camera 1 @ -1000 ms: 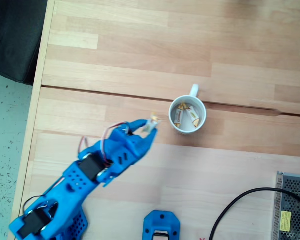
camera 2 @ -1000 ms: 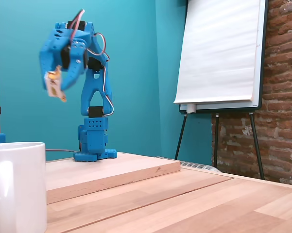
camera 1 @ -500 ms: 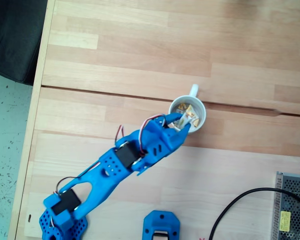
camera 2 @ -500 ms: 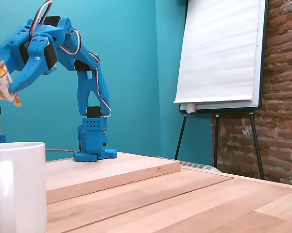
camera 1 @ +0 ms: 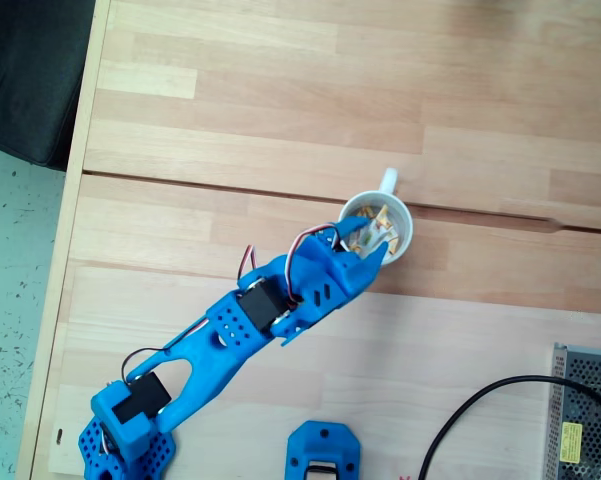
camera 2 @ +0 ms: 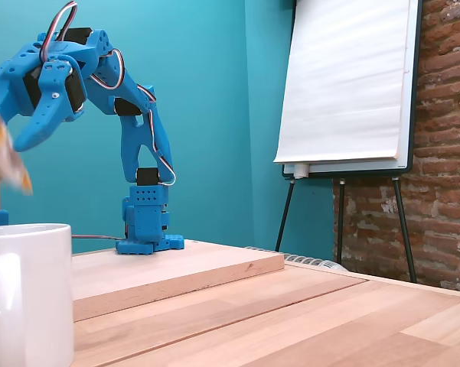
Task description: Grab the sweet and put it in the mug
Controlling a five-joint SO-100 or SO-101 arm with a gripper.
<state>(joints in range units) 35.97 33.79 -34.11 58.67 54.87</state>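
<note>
Pincer (camera 1: pixel 368 245) of one blue arm (camera 1: pixel 235 325) poised over near-left rim of mug (camera 1: pixel 404 222) in a fixed view from above; fingertips overlapping mug's mouth. Jaw spread not readable there. In a fixed view from table level, blue fingers (camera 2: pixel 32 131) pointing down-left, parted, nothing seen pressed between them.

Count: one arm, one mug (camera 2: pixel 24 294), white, with loop handle (camera 1: pixel 387 181) turned away from arm. One sweet (camera 2: pixel 4 162) seen as a blurred cream-and-orange smear just below and left of fingertips, apart from them, well above mug rim in table-level view. Inside mug from above, a cluster of cream-and-orange wrappers (camera 1: pixel 373 228); exact number not readable, at least two. Also noted: one flip chart (camera 2: pixel 344 84) on its stand, one black cable (camera 1: pixel 480 410), one metal box (camera 1: pixel 586 412) at table's lower right, one separate blue part (camera 1: pixel 322 452) at lower edge.

Against half a second ago: sweet then sharp and held at fingertips, now blurred, lower and clear of them. Arm posture nearly unchanged in both fixed views. Against one second ago: pincer then well left of mug, now over its rim.
</note>
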